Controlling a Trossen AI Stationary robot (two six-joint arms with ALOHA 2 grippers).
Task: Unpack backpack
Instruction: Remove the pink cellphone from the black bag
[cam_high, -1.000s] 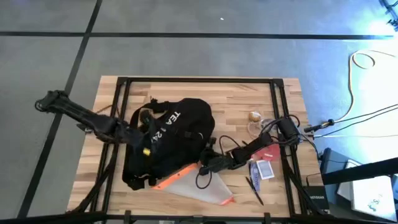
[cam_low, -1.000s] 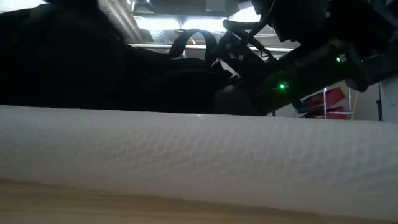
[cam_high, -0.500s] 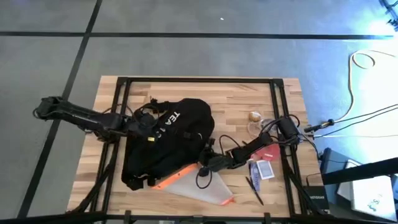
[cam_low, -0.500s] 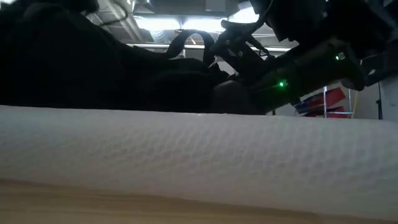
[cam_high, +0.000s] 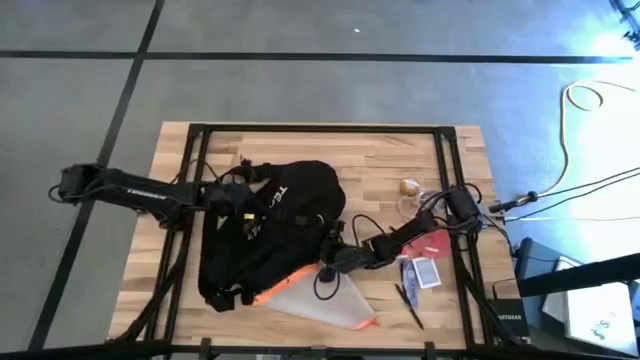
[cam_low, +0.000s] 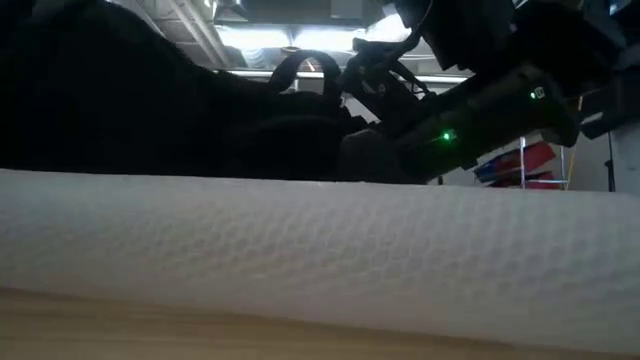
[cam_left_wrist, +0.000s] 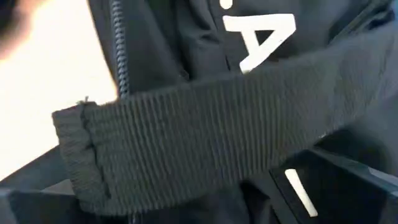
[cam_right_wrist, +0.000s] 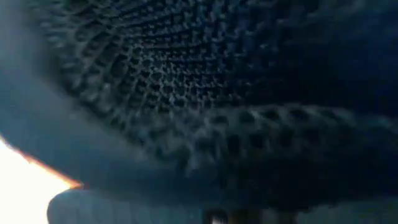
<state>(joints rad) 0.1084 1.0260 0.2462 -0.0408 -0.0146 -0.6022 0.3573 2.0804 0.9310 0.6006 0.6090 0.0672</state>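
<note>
Backpack (cam_high: 275, 235) lies mid-table (cam_high: 380, 155), slumped, w/ pouch (cam_high: 320, 297) at its near edge. Left gripper (cam_high: 243, 200) sits on the bag's far-left top, strap (cam_left_wrist: 205, 134) across its cam; jaws can't tell. Right gripper (cam_high: 335, 260) at the bag's right side; jaws hidden, can't tell.

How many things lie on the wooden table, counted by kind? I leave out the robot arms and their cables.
Black backpack: 1
Translucent pouch with orange trim: 1
Flat cards: 2, a red card and a blue-and-white card
Dark pen-like stick: 1
Small brown round thing: 1
Blue-purple packet: 1
Total: at least 7
</note>
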